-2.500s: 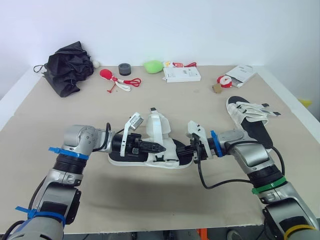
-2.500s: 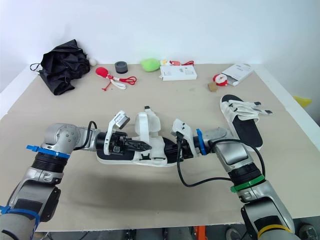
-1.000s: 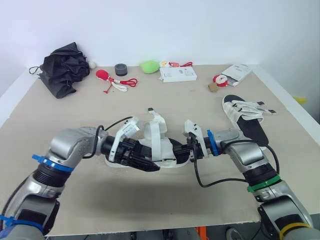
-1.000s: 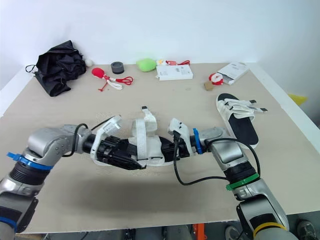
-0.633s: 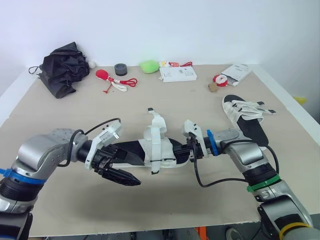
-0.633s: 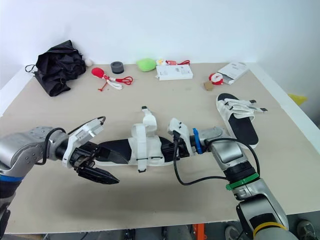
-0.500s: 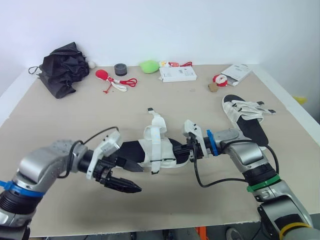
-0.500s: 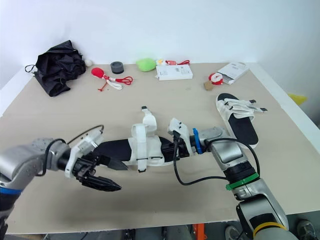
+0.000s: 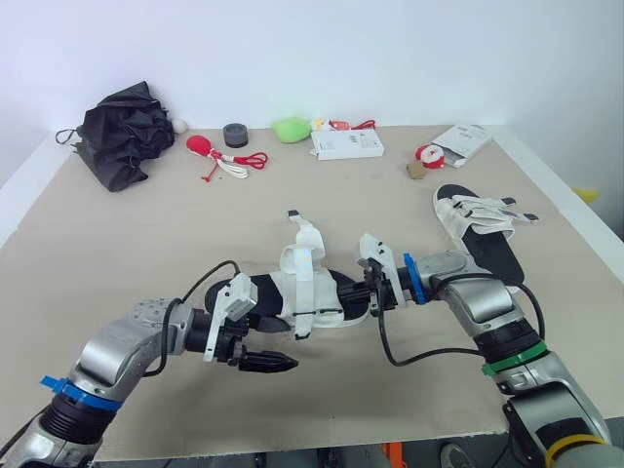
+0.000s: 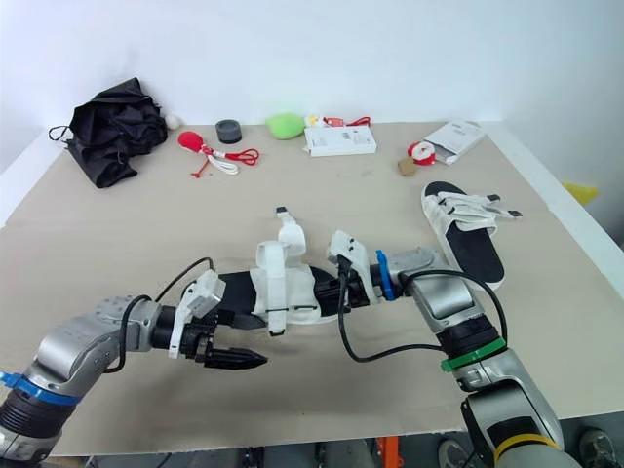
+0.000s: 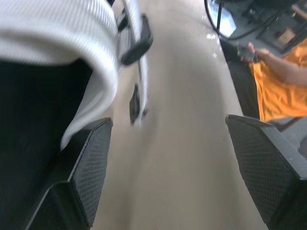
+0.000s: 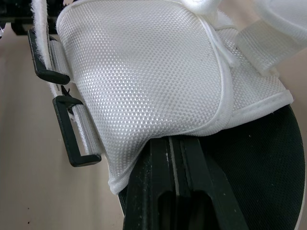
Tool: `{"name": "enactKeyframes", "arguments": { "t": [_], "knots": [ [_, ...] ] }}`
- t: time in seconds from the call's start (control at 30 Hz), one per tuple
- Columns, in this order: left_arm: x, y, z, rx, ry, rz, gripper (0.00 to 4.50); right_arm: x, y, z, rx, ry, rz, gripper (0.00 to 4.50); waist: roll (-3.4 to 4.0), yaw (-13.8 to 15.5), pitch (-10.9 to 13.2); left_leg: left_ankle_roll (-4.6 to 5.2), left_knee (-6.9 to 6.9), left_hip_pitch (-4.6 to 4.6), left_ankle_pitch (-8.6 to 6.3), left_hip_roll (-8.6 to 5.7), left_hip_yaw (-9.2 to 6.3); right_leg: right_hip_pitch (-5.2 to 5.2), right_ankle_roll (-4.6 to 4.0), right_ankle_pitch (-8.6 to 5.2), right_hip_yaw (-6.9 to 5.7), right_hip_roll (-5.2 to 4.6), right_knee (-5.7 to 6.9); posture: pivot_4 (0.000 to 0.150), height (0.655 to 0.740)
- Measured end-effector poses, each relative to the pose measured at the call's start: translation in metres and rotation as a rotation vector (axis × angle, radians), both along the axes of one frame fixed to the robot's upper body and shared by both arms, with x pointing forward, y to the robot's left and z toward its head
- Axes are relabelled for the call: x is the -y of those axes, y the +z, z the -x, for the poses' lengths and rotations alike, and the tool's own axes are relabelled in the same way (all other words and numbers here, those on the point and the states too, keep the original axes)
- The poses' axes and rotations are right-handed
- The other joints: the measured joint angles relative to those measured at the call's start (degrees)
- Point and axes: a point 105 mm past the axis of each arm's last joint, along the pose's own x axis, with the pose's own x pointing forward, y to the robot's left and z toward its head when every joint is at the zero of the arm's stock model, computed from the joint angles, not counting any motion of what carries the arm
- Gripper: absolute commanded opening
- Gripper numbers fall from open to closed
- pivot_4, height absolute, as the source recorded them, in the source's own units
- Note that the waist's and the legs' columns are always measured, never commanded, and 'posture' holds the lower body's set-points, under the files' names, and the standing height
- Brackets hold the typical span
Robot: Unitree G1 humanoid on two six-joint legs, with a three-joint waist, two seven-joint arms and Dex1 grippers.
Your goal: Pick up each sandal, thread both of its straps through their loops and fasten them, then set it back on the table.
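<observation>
Right gripper [image 9: 370,295], clamped on one end of the black-soled, white mesh-strapped sandal [image 9: 307,292] mid-table [image 9: 146,234]; my left gripper [image 9: 263,356], fingers spread, beside the other end. One strap [image 9: 304,234] stands loose, so I judge fastening remains.

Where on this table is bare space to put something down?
Widest bare patch of the beige table: between the black folded umbrella, the back row of small items and the middle white-strapped black sandal. Crowded: around that sandal, with the left tool beside it and the right tool gripping it, and near the second sandal at right.
</observation>
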Motion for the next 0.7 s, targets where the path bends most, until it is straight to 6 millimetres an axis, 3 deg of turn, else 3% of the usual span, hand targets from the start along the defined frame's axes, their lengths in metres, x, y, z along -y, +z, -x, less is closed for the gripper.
{"name": "enactKeyframes", "arguments": {
  "t": [0.27,0.43,0.47,0.57,0.7],
  "knots": [
    [0.013,0.003,-0.001,-0.033,-0.008,0.061,3.89,0.000,0.001,0.000,0.000,0.000,0.002,0.00,0.00,0.05,0.00,0.01,0.00,0.01,0.00,-0.01,0.00,0.02,0.06,0.03,-0.01,0.03,0.00,0.150,0.7400],
    [0.017,0.000,-0.002,-0.052,-0.013,0.065,2.24,0.000,0.001,0.001,0.000,-0.003,0.005,0.00,0.00,0.05,0.00,0.01,0.01,0.00,0.00,-0.01,0.00,0.03,0.10,0.05,-0.01,0.03,0.00,0.150,0.7400],
    [0.018,-0.001,-0.001,-0.056,-0.017,0.067,1.53,0.000,0.002,0.001,0.002,-0.003,0.006,0.00,0.00,0.05,0.00,0.01,0.01,0.00,0.00,-0.01,0.00,0.03,0.16,0.08,-0.02,0.03,0.00,0.150,0.7400],
    [0.020,-0.002,0.000,-0.065,-0.029,0.071,0.13,0.001,0.003,0.002,0.003,-0.007,0.011,0.00,0.00,0.10,0.00,0.00,0.01,-0.02,-0.02,-0.02,0.00,0.02,0.20,0.08,-0.02,0.03,0.00,0.150,0.7400],
    [0.020,-0.004,0.001,-0.071,-0.047,0.055,0.05,0.002,0.003,0.003,0.002,-0.010,0.013,0.00,0.00,0.20,0.00,0.02,0.00,-0.04,-0.04,-0.03,-0.01,0.02,0.22,0.05,-0.02,0.03,0.00,0.150,0.7400]
  ]
}}
